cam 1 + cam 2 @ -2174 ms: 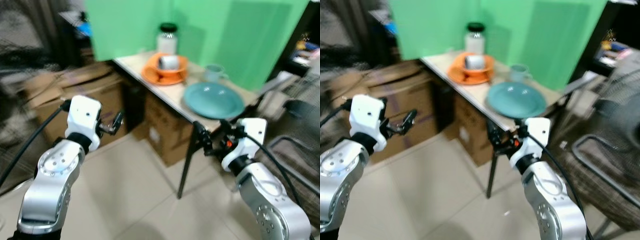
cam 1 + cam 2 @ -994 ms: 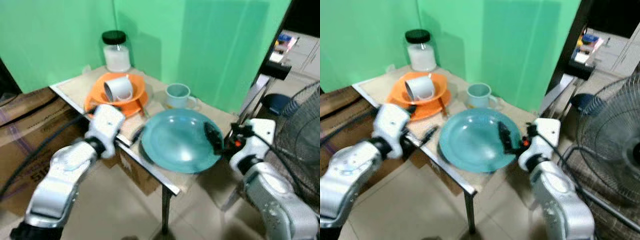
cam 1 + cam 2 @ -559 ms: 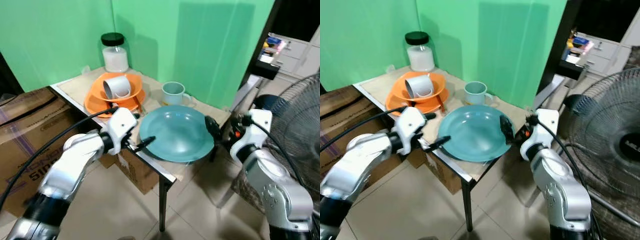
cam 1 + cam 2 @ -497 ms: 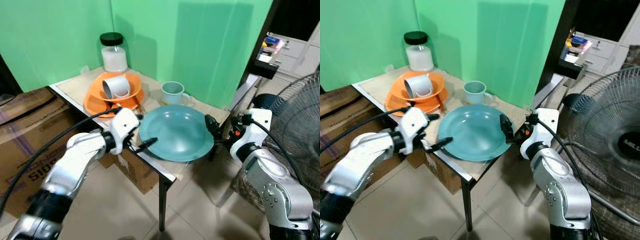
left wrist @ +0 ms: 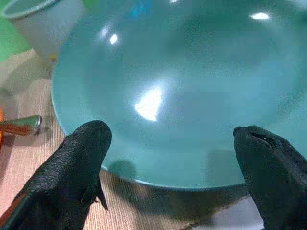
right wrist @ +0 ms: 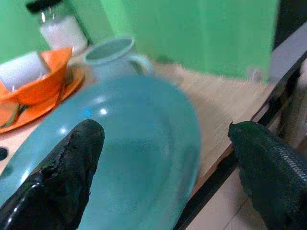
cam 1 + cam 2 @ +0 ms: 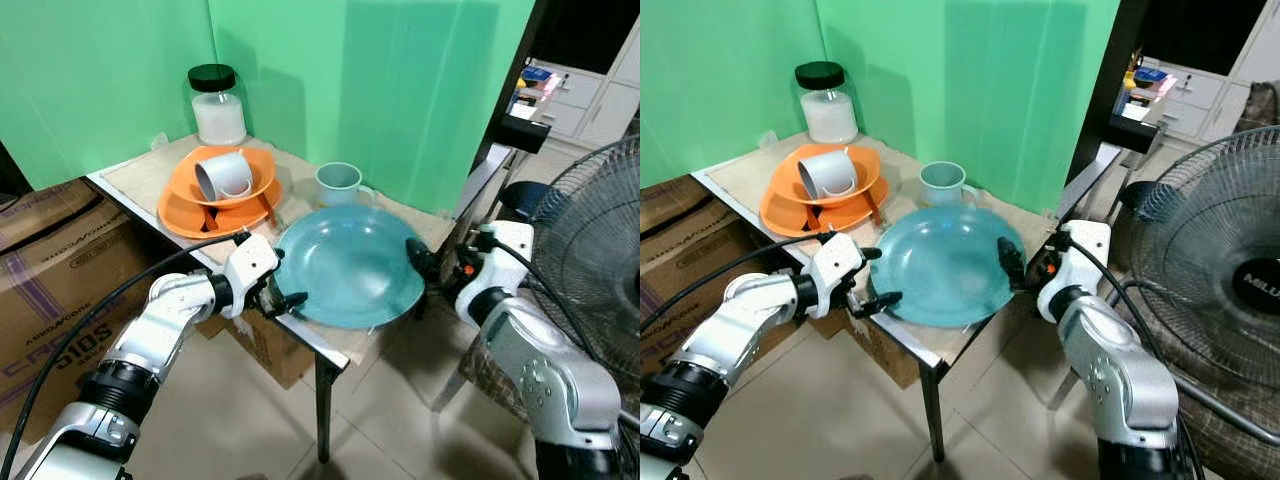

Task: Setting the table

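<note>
I've got the big teal plate point(image 7: 348, 265) sitting near the front corner of the small table point(image 7: 135, 178), w/ both arms reaching in from opposite sides. Left gripper point(image 7: 279, 283) is at the plate's near-left rim, fingers spread wide; in the left wrist view the two black fingers point(image 5: 72, 165) straddle the rim edge w/ the plate between them, not pinching it yet as far as I can tell. Right gripper point(image 7: 1007, 263) is at the plate's right rim, also spread apart; right wrist view has its fingers point(image 6: 64, 165) well apart w/ the plate's edge in the gap, can't tell if either pad is touching. Behind the plate, near it, stands a teal mug point(image 7: 339, 184), upright, handle toward the right. Further back-left is an orange plate point(image 7: 180, 217) carrying an orange bowl point(image 7: 258, 172), w/ a white mug point(image 7: 222, 176) lying tilted on its side in the bowl. A brown utensil handle point(image 7: 267, 208) pokes off the orange plate toward the teal one. Glass jar point(image 7: 217, 106) w/ black lid, white contents, at the table's back corner by the green backdrop point(image 7: 400, 80). Cardboard box point(image 7: 45, 300) on the floor to the left, fan point(image 7: 1215, 265) to the right.
</note>
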{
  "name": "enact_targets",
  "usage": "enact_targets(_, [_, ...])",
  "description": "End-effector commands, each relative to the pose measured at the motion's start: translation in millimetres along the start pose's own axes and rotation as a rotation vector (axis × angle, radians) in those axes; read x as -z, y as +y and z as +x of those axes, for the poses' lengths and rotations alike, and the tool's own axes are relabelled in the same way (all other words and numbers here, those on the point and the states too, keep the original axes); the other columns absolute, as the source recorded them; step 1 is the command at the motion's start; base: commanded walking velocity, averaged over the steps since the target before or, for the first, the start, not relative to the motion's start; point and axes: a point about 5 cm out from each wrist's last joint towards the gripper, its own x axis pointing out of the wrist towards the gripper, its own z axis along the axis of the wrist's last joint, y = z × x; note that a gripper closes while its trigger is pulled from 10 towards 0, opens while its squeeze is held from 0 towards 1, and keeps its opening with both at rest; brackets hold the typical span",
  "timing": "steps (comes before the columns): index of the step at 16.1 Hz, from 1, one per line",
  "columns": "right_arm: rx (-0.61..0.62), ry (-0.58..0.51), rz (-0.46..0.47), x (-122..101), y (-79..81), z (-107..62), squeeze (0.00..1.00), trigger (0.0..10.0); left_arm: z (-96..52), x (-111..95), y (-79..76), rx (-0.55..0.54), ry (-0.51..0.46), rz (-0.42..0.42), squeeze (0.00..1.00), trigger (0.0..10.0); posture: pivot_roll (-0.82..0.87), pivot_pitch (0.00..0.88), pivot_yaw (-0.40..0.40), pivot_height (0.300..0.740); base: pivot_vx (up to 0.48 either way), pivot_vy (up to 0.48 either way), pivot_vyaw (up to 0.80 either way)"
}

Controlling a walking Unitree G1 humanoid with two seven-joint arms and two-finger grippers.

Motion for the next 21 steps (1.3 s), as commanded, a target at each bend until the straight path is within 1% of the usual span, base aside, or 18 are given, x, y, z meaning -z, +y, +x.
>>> enact_targets(1, [-0.024, 0.066, 0.047, 5.5, 2.1, 3.8, 0.0, 10.0, 2.5, 3.2, -1.1, 0.018, 0.022, 0.017, 0.0, 10.0, 0.04, 0.0, 0.009, 0.74, 0.0, 0.0, 0.0])
enact_targets(2, [-0.03, 0.09, 0.063, 8.1, 3.2, 5.7, 0.0, 10.0, 2.9, 4.3, -1.3, 0.02, 0.021, 0.016, 0.0, 10.0, 0.04, 0.0, 0.007, 0.74, 0.0, 0.0, 0.0])
enact_targets(3, [-0.04, 0.126, 0.109, 11.7, 5.4, 9.6, 0.0, 10.0, 3.4, 6.3, -1.5, 0.022, 0.018, 0.016, 0.0, 10.0, 0.04, 0.0, 0.002, 0.74, 0.0, 0.0, 0.0])
enact_targets(7, [-0.076, 0.197, 0.211, 13.8, 8.4, 15.1, 0.0, 10.0, 3.6, 8.7, -1.3, 0.02, 0.015, 0.022, 0.0, 10.0, 0.04, 0.0, -0.005, 0.74, 0.0, 0.0, 0.0])
enact_targets(8, [-0.097, 0.203, 0.231, 13.5, 9.7, 14.5, 0.0, 7.6, 3.4, 9.6, -1.4, 0.02, 0.013, 0.024, 0.0, 10.0, 0.04, 0.0, -0.009, 0.74, 0.0, 0.0, 0.0])
enact_targets(9, [-0.109, 0.203, 0.248, 13.0, 10.5, 14.1, 0.0, 2.6, 3.1, 10.1, -1.3, 0.019, 0.013, 0.025, 0.0, 10.0, 0.04, 0.0, -0.009, 0.74, 0.0, 0.0, 0.0])
enact_targets(10, [-0.111, 0.202, 0.257, 12.6, 10.7, 13.9, 0.0, 0.0, 3.0, 10.4, -1.2, 0.018, 0.013, 0.027, 0.0, 10.0, 0.04, 0.0, -0.008, 0.74, 0.0, 0.0, 0.0])
enact_targets(21, [-0.136, 0.188, 0.308, 10.2, 12.9, 12.7, 0.0, 0.0, 6.7, 6.3, 0.7, 0.026, 0.003, 0.053, 0.0, 10.0, 0.04, 0.0, 0.006, 0.74, 0.0, 0.0, 0.0])
